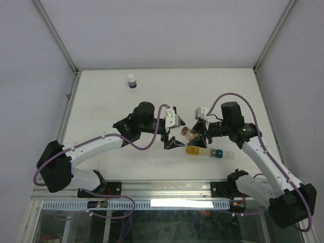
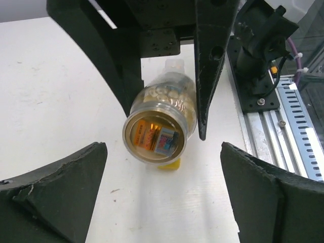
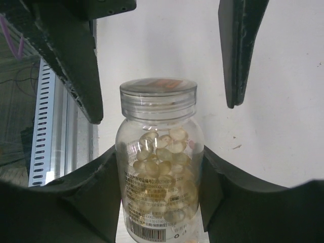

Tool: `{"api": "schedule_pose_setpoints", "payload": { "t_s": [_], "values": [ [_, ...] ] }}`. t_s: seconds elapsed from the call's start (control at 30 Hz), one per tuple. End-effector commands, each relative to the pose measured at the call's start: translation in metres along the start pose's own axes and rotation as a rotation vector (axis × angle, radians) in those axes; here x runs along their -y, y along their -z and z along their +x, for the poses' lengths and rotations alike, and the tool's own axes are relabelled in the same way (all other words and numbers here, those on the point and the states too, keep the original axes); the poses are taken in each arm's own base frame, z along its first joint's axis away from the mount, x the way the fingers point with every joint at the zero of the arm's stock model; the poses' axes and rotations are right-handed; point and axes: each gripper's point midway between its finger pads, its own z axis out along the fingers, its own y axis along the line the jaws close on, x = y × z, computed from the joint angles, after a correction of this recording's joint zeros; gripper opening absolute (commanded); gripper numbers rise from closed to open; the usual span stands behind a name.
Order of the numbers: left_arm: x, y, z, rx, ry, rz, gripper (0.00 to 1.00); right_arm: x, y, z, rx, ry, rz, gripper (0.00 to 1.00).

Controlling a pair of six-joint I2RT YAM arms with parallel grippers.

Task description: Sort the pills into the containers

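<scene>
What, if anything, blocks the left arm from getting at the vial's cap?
Probably nothing: yes, it looks reachable. The right gripper holds the vial by its body, leaving the cap bare and facing the open left gripper, whose fingers flank it without touching.

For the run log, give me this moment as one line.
left gripper: open, at cap | right gripper: shut on vial | cap: on | pills: inside vial | containers: near vial
</scene>
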Motion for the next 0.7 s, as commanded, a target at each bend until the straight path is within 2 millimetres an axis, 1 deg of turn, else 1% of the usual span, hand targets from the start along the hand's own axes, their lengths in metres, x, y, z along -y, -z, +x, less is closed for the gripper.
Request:
{"api": "schedule_pose_setpoints", "payload": {
  "t_s": [0.0, 0.03, 0.07, 0.1, 0.13, 0.2, 0.27, 0.37, 0.43, 0.53, 0.67],
  "values": [
    [-0.023, 0.015, -0.03, 0.12, -0.103, -0.114, 0.99, 0.007, 0.004, -0.023, 0.055, 0.083, 0.028, 0.0],
    [-0.024, 0.022, -0.026, 0.141, -0.064, -0.141, 0.99, 0.007, 0.004, -0.023, 0.055, 0.083, 0.028, 0.0],
    [-0.025, 0.029, -0.031, 0.175, -0.063, -0.158, 0.99, 0.007, 0.004, -0.023, 0.055, 0.083, 0.027, 0.0],
    [-0.024, 0.035, -0.033, 0.202, -0.03, -0.175, 0.99, 0.007, 0.004, -0.023, 0.054, 0.081, 0.026, 0.0],
    [-0.022, 0.041, -0.027, 0.215, 0.048, -0.201, 0.99, 0.007, 0.004, -0.023, 0.055, 0.081, 0.026, 0.0],
    [-0.022, 0.05, -0.031, 0.26, 0.167, -0.255, 0.99, 0.007, 0.003, -0.022, 0.055, 0.079, 0.023, 0.0],
    [-0.025, 0.057, -0.038, 0.301, 0.341, -0.305, 0.99, 0.007, 0.003, -0.022, 0.054, 0.078, 0.023, 0.0],
    [-0.015, 0.059, -0.046, 0.326, 0.553, -0.282, 0.99, 0.007, 0.003, -0.022, 0.053, 0.077, 0.023, 0.0],
    [-0.011, 0.062, -0.054, 0.371, 0.632, -0.298, 0.96, 0.008, 0.002, -0.021, 0.052, 0.073, 0.022, 0.0],
    [-0.01, 0.061, -0.06, 0.379, 0.692, -0.368, 0.9, 0.008, 0.002, -0.021, 0.052, 0.072, 0.02, 0.0],
    [-0.015, 0.047, -0.061, 0.297, 0.715, -0.453, 0.86, 0.008, 0.002, -0.021, 0.052, 0.07, 0.022, 0.0]
  ]
}}
